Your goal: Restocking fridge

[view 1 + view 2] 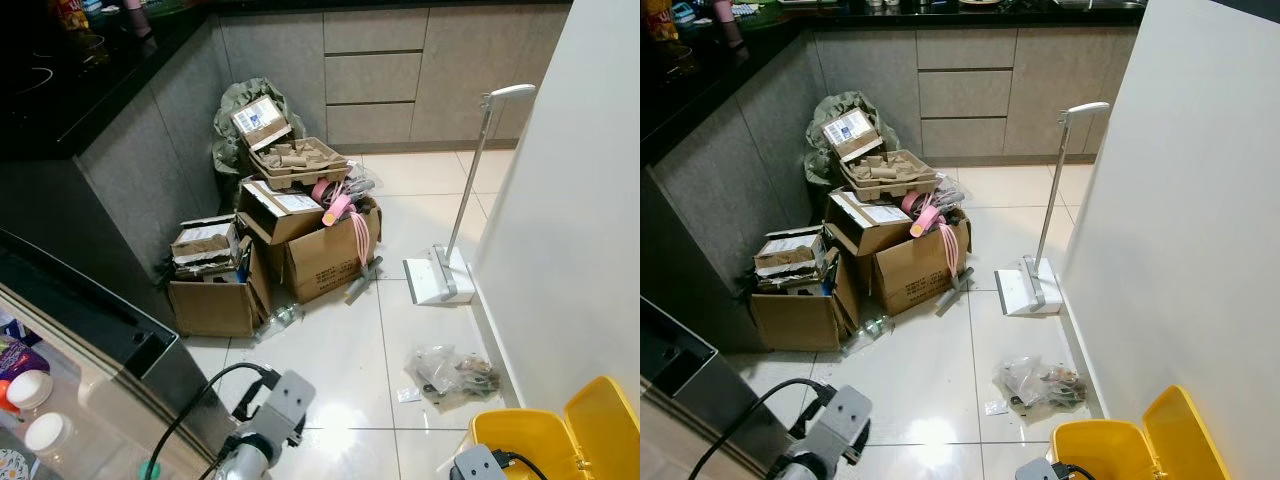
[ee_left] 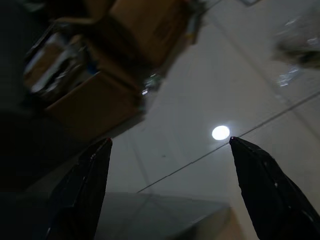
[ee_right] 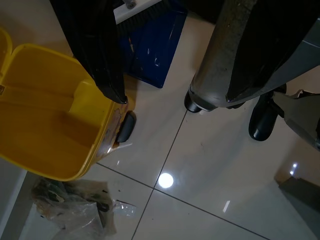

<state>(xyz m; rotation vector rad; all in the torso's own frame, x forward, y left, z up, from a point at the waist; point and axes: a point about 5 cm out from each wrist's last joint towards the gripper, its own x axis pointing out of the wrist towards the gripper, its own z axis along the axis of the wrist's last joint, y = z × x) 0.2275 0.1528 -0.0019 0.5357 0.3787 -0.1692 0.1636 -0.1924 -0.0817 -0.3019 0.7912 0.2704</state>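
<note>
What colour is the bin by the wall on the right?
Yellow; the bin shows best in the right wrist view, lid open.

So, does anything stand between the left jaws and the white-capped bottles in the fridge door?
The fridge door's edge does. The left gripper, jaws open and empty, faces the floor and cardboard boxes, while the white-capped bottles sit in the fridge door beside that arm.

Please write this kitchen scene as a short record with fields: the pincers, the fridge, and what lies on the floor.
left pincer: open, empty, above the floor tiles
right pincer: empty, over the yellow bin
fridge shelf: holds white-capped bottles
cardboard boxes: piled in the cabinet corner
dustpan: upright by the white wall
plastic bag: crumpled on the tiles
</note>
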